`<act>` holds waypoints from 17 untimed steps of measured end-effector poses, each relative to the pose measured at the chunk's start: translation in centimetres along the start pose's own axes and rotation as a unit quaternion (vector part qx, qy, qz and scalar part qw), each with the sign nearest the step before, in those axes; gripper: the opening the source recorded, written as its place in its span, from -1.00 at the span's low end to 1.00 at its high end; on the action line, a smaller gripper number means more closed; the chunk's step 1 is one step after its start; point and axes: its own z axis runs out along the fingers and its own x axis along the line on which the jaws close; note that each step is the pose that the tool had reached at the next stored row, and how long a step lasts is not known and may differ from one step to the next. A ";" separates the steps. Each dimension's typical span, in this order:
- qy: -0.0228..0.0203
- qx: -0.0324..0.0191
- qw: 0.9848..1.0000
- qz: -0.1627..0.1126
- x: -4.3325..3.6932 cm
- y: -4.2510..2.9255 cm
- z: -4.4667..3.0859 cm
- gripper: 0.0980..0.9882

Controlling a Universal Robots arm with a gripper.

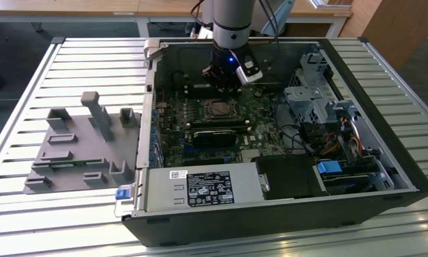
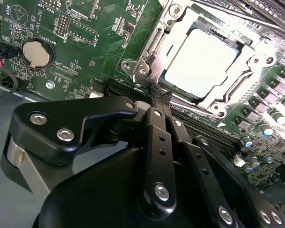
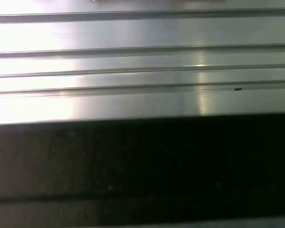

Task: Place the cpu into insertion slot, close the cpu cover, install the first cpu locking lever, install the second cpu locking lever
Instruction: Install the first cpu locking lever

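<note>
Closest to my second wrist camera is the gripper's (image 2: 154, 97) own black linkage, bolted bars and a rounded housing that block much of the board beneath. Its fingers (image 2: 156, 123) run together to a tip with no gap that I can make out and nothing between them, so I read the hand as closed and empty, its tip right at the near edge of the insertion slot (image 2: 154, 52).

I take that slot as my landmark. The cpu (image 2: 199, 64) lies flat inside it, pale face up. The cpu cover (image 2: 249, 76) lies down around the chip, its silvery frame bordering the window. A thin metal locking lever (image 2: 199, 110) runs along the slot's side nearest the gripper; I cannot tell whether it is latched. Left of the slot in the second wrist view, on the green motherboard (image 2: 109, 42), sits a round coin battery (image 2: 37, 52).

In the exterior view the arm (image 1: 232, 21) hangs down into the open computer case (image 1: 406, 160), with the gripper (image 1: 222, 81) just behind the slot (image 1: 218, 108). In front of the slot lie the long black memory slots (image 1: 218, 127), farther forward the labelled power supply (image 1: 203, 188). Well off to the exterior view's left of the slot, outside the case, a grey fixture block (image 1: 78, 144) stands on the slatted metal table (image 1: 28, 214).

The first wrist view gives me bright table slats (image 3: 142, 61) and a dark band.
</note>
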 end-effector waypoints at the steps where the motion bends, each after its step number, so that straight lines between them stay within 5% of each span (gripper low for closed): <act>1: 0.000 0.000 1.000 0.000 0.00 0.00 0.04 -0.98; 13: 0.000 0.000 1.000 0.000 -0.03 0.01 -0.01 -0.98; 17: 0.000 0.004 1.000 0.000 -0.04 0.00 0.05 -0.98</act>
